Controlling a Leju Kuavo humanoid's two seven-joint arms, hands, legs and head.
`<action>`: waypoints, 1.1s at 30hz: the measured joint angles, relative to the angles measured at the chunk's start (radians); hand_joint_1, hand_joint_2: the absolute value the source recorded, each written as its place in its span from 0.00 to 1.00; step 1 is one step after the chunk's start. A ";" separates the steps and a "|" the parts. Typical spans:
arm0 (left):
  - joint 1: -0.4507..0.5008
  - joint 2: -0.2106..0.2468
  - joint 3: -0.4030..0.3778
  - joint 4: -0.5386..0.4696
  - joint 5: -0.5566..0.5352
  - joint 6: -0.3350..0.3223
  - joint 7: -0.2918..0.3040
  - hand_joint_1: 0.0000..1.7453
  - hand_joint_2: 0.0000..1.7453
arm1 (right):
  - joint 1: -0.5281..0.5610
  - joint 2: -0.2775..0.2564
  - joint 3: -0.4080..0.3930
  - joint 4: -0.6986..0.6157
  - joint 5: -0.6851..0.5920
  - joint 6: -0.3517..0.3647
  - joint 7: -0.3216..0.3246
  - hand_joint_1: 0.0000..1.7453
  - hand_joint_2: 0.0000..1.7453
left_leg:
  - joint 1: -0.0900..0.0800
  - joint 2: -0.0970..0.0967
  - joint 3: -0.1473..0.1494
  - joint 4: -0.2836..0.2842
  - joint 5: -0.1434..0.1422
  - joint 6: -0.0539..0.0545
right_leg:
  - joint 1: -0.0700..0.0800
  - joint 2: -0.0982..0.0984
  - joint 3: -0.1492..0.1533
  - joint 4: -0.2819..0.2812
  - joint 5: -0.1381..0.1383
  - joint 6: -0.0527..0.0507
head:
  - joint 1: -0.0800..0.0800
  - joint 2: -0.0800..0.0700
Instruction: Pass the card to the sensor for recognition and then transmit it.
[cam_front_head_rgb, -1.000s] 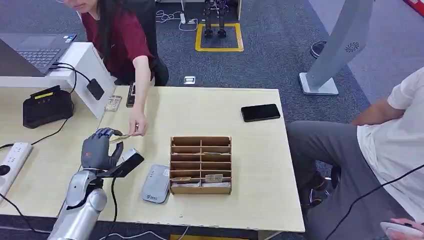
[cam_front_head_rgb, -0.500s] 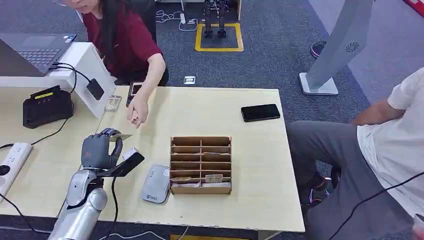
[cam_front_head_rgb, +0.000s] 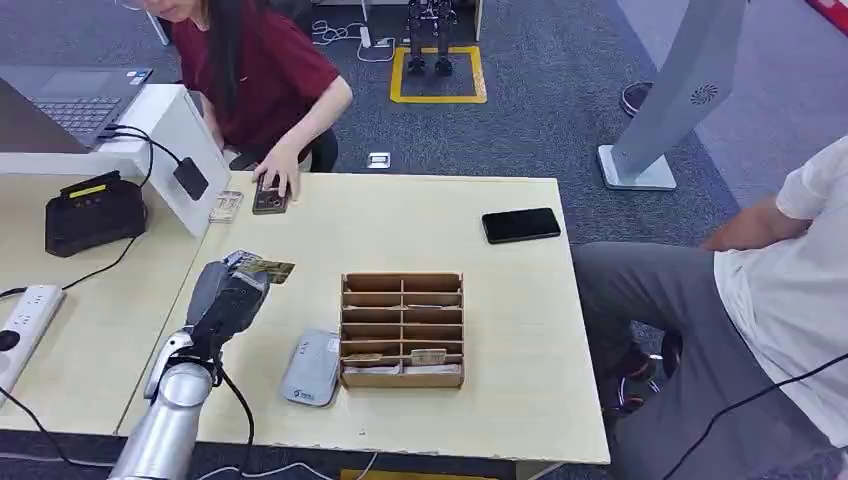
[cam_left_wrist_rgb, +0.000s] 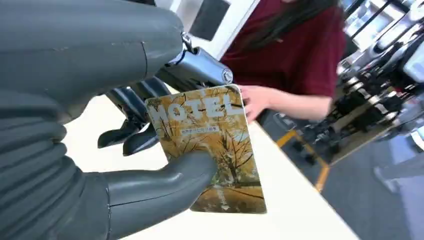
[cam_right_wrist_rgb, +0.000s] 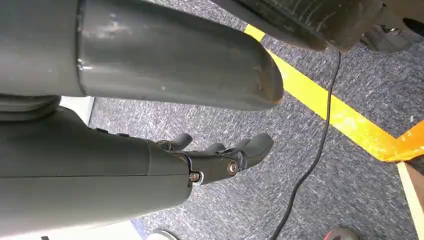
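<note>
Card "HOTEL", now in robot hand

Frame centre: compartment box on table, sensor just left. Phone upper right. Left hand holds card, left of box.

**Looks like an office / robot test lab**

Grey carpet with yellow floor tape, pale desks, a laptop, a power strip with loose cables. A card reader beside a wooden sorter. Two people sit at the desk.
</note>
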 joint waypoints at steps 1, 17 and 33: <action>0.000 -0.005 0.005 -0.009 0.006 -0.006 0.003 1.00 1.00 | 0.000 0.000 -0.002 0.000 0.000 0.000 0.000 0.00 0.00 | 0.000 0.000 0.000 0.000 0.000 0.000 | 0.000 0.000 0.000 0.000 0.000 0.000 | 0.000 0.000; 0.019 -0.031 0.066 -0.045 0.215 -0.180 0.023 1.00 1.00 | 0.000 0.000 -0.013 0.000 -0.013 -0.003 0.012 0.00 0.00 | 0.000 -0.001 0.000 0.000 0.000 0.000 | 0.000 -0.001 0.000 0.000 0.000 0.000 | 0.000 0.000; 0.018 -0.013 0.074 -0.010 0.262 -0.253 0.089 1.00 1.00 | -0.001 0.000 -0.018 0.000 -0.015 -0.011 0.028 0.00 0.00 | 0.000 0.000 0.000 0.000 0.000 0.000 | 0.000 -0.001 -0.001 0.000 0.000 0.000 | 0.000 0.000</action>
